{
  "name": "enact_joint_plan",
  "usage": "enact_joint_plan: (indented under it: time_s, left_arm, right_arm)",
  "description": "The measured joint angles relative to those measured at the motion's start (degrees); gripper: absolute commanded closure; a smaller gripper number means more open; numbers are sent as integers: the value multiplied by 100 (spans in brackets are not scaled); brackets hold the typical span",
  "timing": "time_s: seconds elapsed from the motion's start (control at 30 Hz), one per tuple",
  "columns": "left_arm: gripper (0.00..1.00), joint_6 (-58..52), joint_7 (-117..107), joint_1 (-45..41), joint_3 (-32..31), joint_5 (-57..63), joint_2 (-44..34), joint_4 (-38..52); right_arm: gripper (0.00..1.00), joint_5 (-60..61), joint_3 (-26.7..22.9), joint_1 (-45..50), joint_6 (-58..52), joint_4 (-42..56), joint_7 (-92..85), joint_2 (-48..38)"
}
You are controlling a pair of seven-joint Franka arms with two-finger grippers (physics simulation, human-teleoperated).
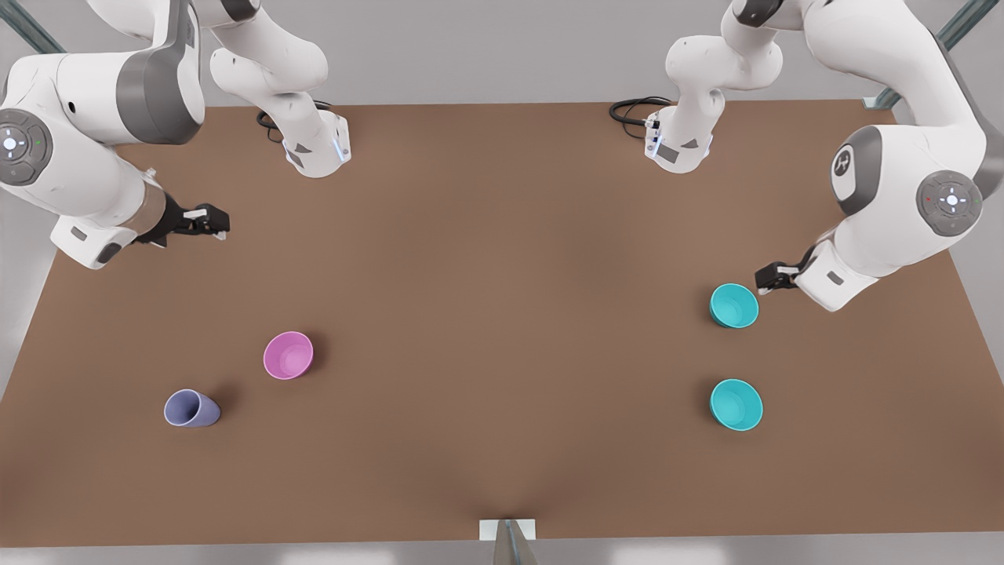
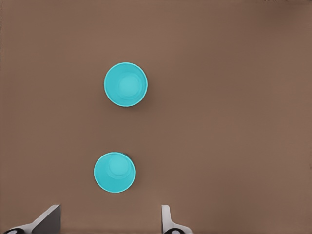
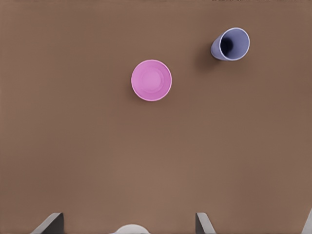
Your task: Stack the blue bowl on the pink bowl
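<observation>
- Two teal bowls stand upright on the front view's right side of the brown bench (image 1: pixel 502 314); the blue bowl (image 1: pixel 734 305) nearest an arm sits just beside the left end effector (image 1: pixel 767 281), and its twin, the second teal bowl (image 1: pixel 736 404), lies closer to the bench's near edge.
- The pink bowl (image 1: pixel 288 355) rests upright and empty on the front view's left, well apart from both teal bowls, with a lavender cup (image 1: pixel 190 409) standing upright near it.
- The left end effector, seen in its wrist view with fingers (image 2: pixel 166 219) spread wide and nothing between them, hangs above and to one side of the nearer teal bowl, not yet around it.
- The right end effector (image 1: pixel 205 220) waits on the front view's left, above bare bench and clear of the pink bowl; its fingers (image 3: pixel 204 223) also stand wide apart and empty.
- By the look of it, the job is at the reaching stage: no bowl is lifted.
- The next move likely calls for lining the open fingers over the teal bowl's rim, dropping, then closing on the wall before carrying it across the bench.
</observation>
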Motion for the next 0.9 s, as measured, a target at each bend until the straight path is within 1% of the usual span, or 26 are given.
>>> enact_joint_plan:
  time_s: [0.1,0.13,0.2,0.3,0.4,0.5,0.63,0.73,0.9]
  left_arm:
    - [0,4,-84,-3,16,-37,2,-2]
    - [0,4,-111,-2,40,-96,-1,-4]
    - [0,16,-166,12,75,-172,3,-139]
    - [0,29,-229,68,130,-240,130,-183]
    - [0,21,-275,129,233,-271,302,-200]
    - [0,-84,-298,110,233,-304,336,-181]
    - [0,-346,-314,98,242,-318,282,-145]
    - [0,-549,-325,100,245,-320,312,-120]
    - [0,-792,-339,100,245,-321,339,-117]
  right_arm:
    - [0,-8,-7,-1,35,-3,-24,76]
    - [0,-10,-11,-2,68,23,-37,318]
    - [0,-1,-6,-80,266,74,-102,1087]
    - [0,40,1,-150,807,57,-185,2149]
    - [0,243,-1,-407,1449,-132,-253,2697]
    - [0,535,5,-665,2153,-644,-311,2712]
    - [0,825,15,-1005,2976,-1513,-385,2243]
    - [0,915,15,-1080,3460,-1786,-431,2229]
    - [0,1001,11,-1051,4276,-2553,-467,2128]
